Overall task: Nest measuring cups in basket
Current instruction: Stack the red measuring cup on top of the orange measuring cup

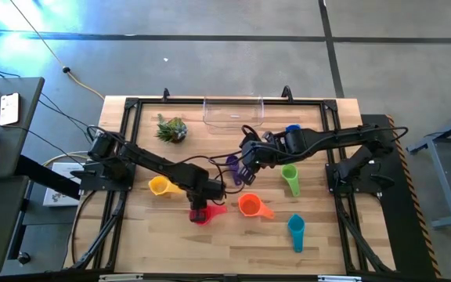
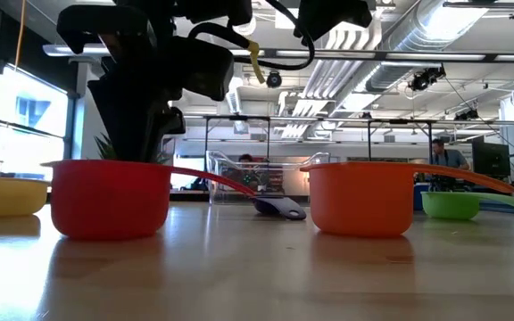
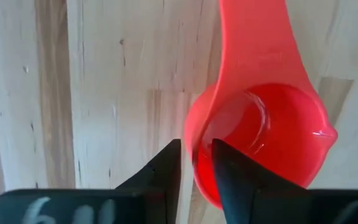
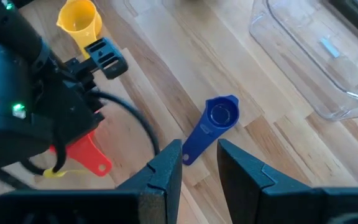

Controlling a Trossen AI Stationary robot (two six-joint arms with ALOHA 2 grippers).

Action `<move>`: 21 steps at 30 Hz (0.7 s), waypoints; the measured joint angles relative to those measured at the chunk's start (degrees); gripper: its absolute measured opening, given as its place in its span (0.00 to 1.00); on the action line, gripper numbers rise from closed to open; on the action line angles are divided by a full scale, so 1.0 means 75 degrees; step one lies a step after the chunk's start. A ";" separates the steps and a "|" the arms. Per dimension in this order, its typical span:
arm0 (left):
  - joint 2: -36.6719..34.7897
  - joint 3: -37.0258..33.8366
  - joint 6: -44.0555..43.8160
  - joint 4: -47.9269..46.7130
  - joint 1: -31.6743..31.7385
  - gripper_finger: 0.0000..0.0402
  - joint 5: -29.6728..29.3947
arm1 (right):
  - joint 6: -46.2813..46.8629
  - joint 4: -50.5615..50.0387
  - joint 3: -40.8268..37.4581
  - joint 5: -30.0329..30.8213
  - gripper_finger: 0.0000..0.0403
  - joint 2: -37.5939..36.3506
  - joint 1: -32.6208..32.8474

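My left gripper (image 1: 200,205) points down at the red cup (image 1: 205,216), which stands on the table near the middle and is also seen in the low view (image 2: 110,198). My right gripper (image 1: 247,168) hangs high over the small purple-blue cup (image 4: 213,124); its fingers are nearly together and hold nothing. That cup lies on the table (image 2: 279,209). Yellow (image 1: 160,186), orange (image 1: 250,205), green (image 1: 290,178) and teal (image 1: 296,229) cups stand apart on the wood. A blue cup (image 1: 292,128) shows beside the right arm. The clear basket (image 1: 233,119) sits at the far edge. My left gripper (image 3: 196,165) is opening around the red cup's rim (image 3: 191,140) on the side next to the handle, with one finger (image 3: 166,171) outside the wall and one (image 3: 232,174) inside the bowl. It comes from above, pointing down. The cup's base is on the table, upright.
A small green plant (image 1: 172,129) stands at the far left of the table, left of the basket. The yellow cup is close beside the left arm. Bare wood lies along the near edge and the left part of the table.
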 joint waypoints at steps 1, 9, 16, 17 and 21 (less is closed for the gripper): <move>-0.0023 -0.0002 -0.0013 -0.0034 0.0035 0.22 0.0030 | -0.0006 0.0001 0.0000 -0.0050 0.23 0.0000 0.0000; -0.0582 -0.0002 -0.0099 -0.0475 0.0317 0.22 0.0016 | 0.0003 0.0125 0.0000 -0.0107 0.23 0.0000 0.0000; -0.1458 -0.0002 -0.0387 -0.1696 0.0472 0.21 -0.0520 | 0.0004 0.0760 0.0000 -0.0107 0.23 0.0003 0.0000; -0.1613 -0.0002 -0.0445 -0.1896 0.0472 0.21 -0.0692 | 0.0004 0.0849 0.0002 -0.0107 0.23 0.0003 0.0000; -0.2266 -0.0005 -0.0683 -0.2556 0.0472 0.21 -0.1153 | -0.0011 0.1176 0.0000 -0.0137 0.23 0.0003 0.0000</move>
